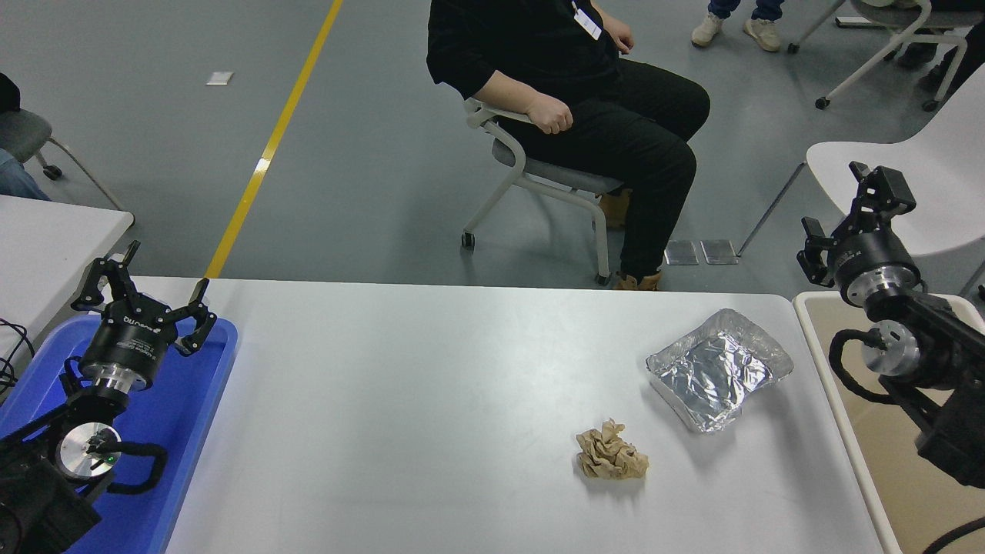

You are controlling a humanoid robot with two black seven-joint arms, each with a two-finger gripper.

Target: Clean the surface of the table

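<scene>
The wide, matte white rectangular tabletop with rounded corners (400,400) is filling the near half of the view, running from the blue plastic tray (188,408) at its left end to a beige bin with a white rim (835,385) just beside its right end. Two things are lying on the tabletop's right part: a crumpled brown paper ball (612,455) toward the near side, and, a little farther and to its right, a crinkled silver foil packet lying flat, the two near each other but apart. The left black gripper (142,296) is hanging over the far end of the blue tray at the lower left, its fingers spread wide and gripping nothing. The right black gripper (854,211) is reaching in from the right edge, poised above the far corner of the beige bin and beyond the tabletop's right end, well apart from the foil packet; its fingers are standing parted with nothing between them. On the far side, a person in black clothing (585,92) is sitting on a white-framed rolling chair (523,177) on the grey floor, and a yellow floor line (269,146) is running away from the table's far left corner.
</scene>
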